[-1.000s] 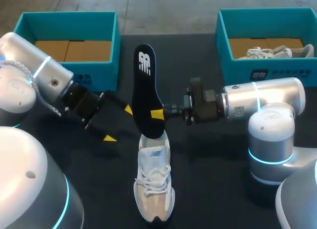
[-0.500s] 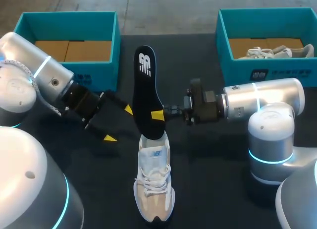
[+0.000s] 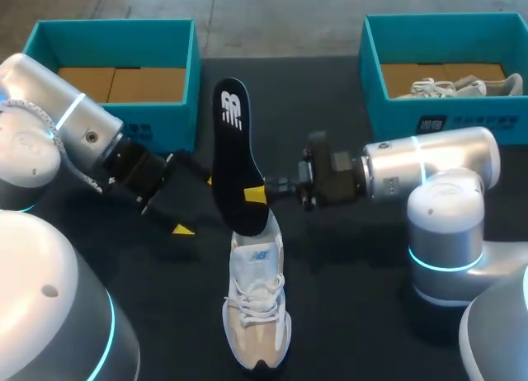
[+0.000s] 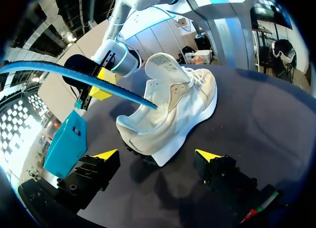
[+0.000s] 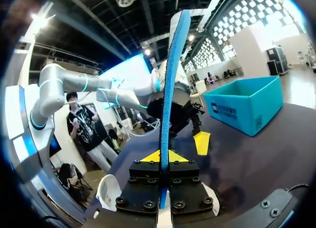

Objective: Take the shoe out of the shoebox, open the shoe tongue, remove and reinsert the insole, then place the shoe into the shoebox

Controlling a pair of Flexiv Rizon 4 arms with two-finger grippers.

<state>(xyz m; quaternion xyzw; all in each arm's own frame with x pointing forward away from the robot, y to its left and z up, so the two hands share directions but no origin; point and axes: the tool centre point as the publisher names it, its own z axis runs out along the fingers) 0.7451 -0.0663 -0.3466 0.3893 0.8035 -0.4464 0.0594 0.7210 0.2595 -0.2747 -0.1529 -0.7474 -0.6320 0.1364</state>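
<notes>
One insole [image 3: 230, 142] in right gripper [image 3: 257, 193], one shoe [image 3: 257, 315] on table, two shoeboxes [image 3: 157, 117]

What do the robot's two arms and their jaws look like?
Both the left arm and the right arm have smooth, rounded silver-white links with glowing light-blue rings at the joints. Each ends in a black, blocky wrist unit. The jaws are black, bolted blocks with bright yellow wedge-shaped tips.
</notes>
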